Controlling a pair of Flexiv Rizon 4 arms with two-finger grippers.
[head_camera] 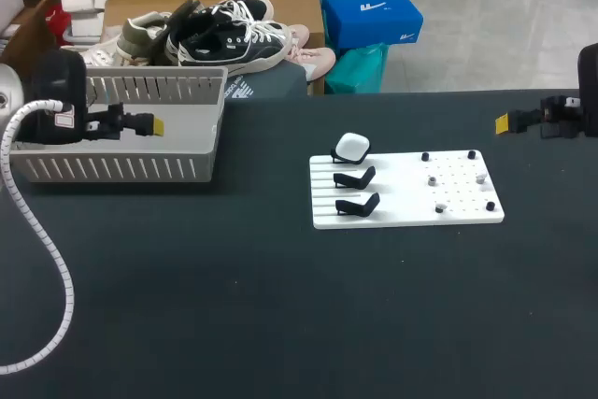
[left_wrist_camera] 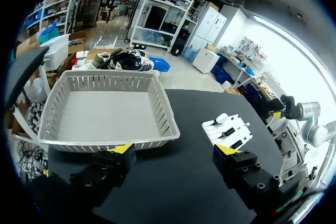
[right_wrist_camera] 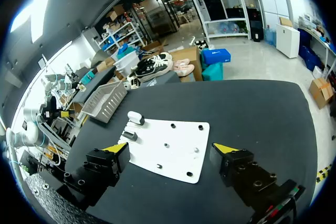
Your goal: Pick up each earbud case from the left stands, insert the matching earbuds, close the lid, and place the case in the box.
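A white earbud case (head_camera: 351,147) sits closed on the rearmost of three black stands at the left side of a white board (head_camera: 406,195); the two nearer stands (head_camera: 356,191) are bare. Small earbuds (head_camera: 435,180) lie among black pegs on the board's right half. My left gripper (head_camera: 155,125) hangs open over the grey basket (head_camera: 159,73), well left of the board. My right gripper (head_camera: 503,122) stands open at the table's far right, behind the board. From the left wrist, the open gripper (left_wrist_camera: 175,150) faces basket (left_wrist_camera: 105,114) and case (left_wrist_camera: 221,118). The right wrist's open gripper (right_wrist_camera: 169,148) hangs right of the board (right_wrist_camera: 173,140), case (right_wrist_camera: 135,117) ahead.
The basket stands at the table's back left and holds nothing. A white coiled cable (head_camera: 47,240) from my left arm hangs over the table's left part. Black tabletop (head_camera: 280,306) spreads in front of the board.
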